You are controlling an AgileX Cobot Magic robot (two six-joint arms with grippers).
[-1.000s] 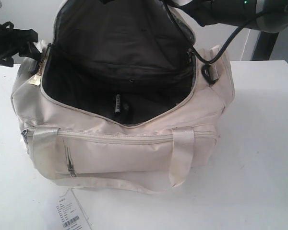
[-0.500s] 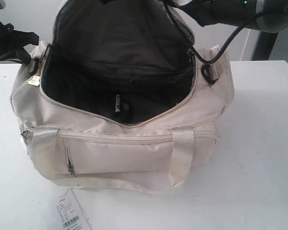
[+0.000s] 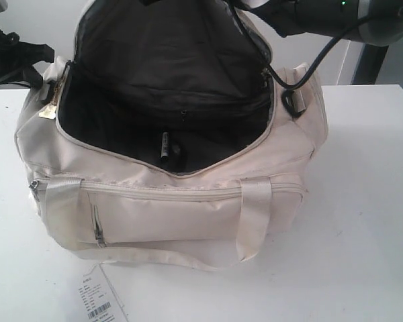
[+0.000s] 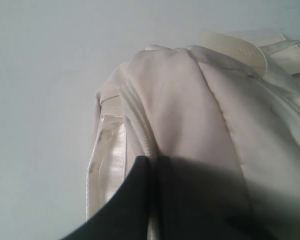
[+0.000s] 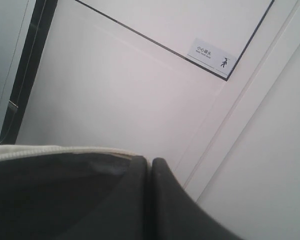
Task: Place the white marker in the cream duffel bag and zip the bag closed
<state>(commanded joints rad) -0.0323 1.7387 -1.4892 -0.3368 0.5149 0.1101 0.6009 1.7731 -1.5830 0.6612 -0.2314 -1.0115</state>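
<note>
Here, left hand [image 4: 152,161] pinched on cream duffel bag [image 3: 188,209] end, right hand [image 5: 150,162] raised, clamped on its flap [image 3: 168,47]

We found the bag [image 3: 174,208] in the middle of the table [image 3: 369,235], its opening upward. The marker [image 3: 166,146] lay inside it, on the bottom, just behind the front wall. A label [image 3: 97,302] lay at the table's front edge, before the bag's left end.

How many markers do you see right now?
1. The marker lies inside the open bag, near its front rim. Others could hide in the dark folds.
</note>
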